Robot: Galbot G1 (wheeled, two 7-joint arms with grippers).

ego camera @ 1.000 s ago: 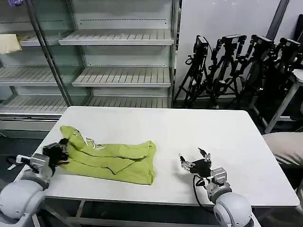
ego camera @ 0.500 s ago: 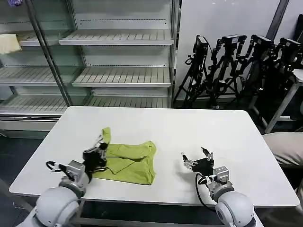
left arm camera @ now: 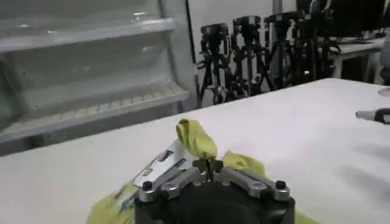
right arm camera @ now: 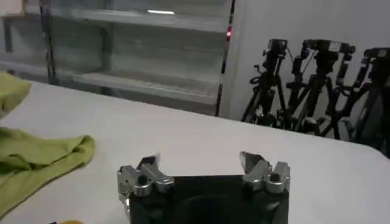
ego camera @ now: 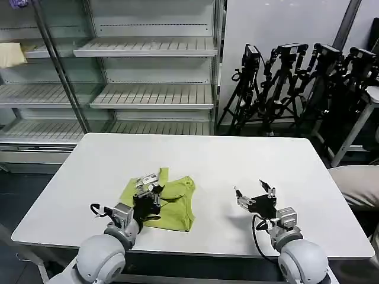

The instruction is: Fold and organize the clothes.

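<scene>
The lime yellow-green T-shirt [ego camera: 176, 203] lies bunched on the white table [ego camera: 201, 157], left of centre near the front edge. My left gripper [ego camera: 148, 190] is over the shirt's left part, shut on a pinch of fabric that stands up as a small peak [left arm camera: 196, 139] between its jaws [left arm camera: 207, 169]. The lifted fabric is doubled over the shirt's lower layer. My right gripper [ego camera: 256, 196] hovers open over bare table to the right of the shirt, nothing between its fingers [right arm camera: 201, 163]. The shirt's edge [right arm camera: 38, 159] lies off to its side.
Glass-fronted metal shelving [ego camera: 148, 77] stands behind the table, with a pale cream cloth [ego camera: 12, 54] on a left shelf. Black tripods [ego camera: 308, 77] crowd the back right. Beige fabric [ego camera: 356, 184] sits beyond the table's right edge. Bare tabletop spreads at the back and right.
My left gripper has travelled rightward with the shirt's left end in it, folding it over the rest, so the shirt now covers much less table. The right gripper has barely shifted.
</scene>
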